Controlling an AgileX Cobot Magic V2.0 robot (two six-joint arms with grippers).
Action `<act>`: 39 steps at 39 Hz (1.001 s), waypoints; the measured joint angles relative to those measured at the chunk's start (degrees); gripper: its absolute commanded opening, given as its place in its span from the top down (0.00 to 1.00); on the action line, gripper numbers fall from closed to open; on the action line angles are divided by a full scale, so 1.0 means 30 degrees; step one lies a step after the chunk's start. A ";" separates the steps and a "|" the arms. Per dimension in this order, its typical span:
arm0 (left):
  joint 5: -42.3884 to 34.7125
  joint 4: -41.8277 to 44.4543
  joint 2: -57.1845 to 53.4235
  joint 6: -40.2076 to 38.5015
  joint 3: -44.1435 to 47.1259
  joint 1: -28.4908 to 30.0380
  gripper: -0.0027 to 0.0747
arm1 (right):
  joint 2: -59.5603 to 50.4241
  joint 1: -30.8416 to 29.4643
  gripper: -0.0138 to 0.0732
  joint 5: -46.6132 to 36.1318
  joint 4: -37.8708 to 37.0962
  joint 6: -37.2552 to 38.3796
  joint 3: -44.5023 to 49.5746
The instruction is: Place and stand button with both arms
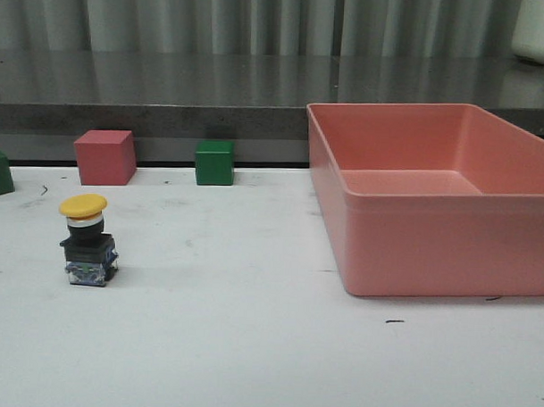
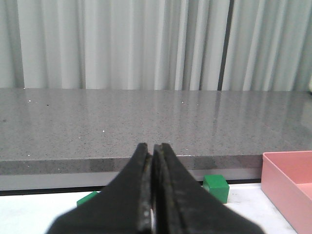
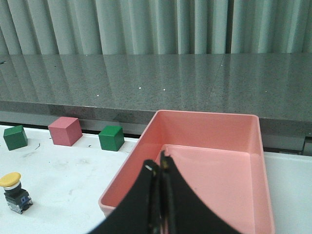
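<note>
Already upright on the white table (image 1: 249, 346), the yellow-capped black push-button (image 1: 87, 240) could topple if either empty, clenched gripper, left (image 2: 152, 195) or right (image 3: 160, 204), nudges its cap.

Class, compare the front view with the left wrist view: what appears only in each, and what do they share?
Only the front view shows the yellow-capped push-button standing upright on the white table, plus the pink cube.

Only the left wrist view shows the left gripper, its black fingers closed together with nothing between them.

Both show the pink plastic bin, a green cube, the grey counter and curtain.
</note>
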 measured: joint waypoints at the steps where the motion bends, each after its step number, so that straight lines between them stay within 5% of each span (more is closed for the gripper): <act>1: 0.0000 -0.0497 0.0000 0.0385 0.0035 0.0000 0.99 | 0.0000 0.0000 0.92 0.0000 0.0000 0.0000 0.0000; 10: 0.0065 -0.9659 0.0000 0.9254 0.0035 0.0000 0.99 | 0.0000 0.0000 0.92 0.0000 0.0000 0.0000 0.0000; 22: 0.0235 -1.4446 -0.0044 1.4377 0.0066 0.0000 0.99 | 0.0000 0.0000 0.92 0.0000 0.0000 0.0000 0.0000; 31: 0.0193 -1.4860 -0.0825 1.5112 0.0306 0.0463 0.99 | 0.0000 0.0000 0.92 0.0000 0.0000 0.0000 0.0000; 39: -0.0295 -1.4751 -0.3731 1.4365 0.2957 0.3681 0.99 | 0.0000 0.0000 0.92 0.0000 0.0000 0.0000 0.0000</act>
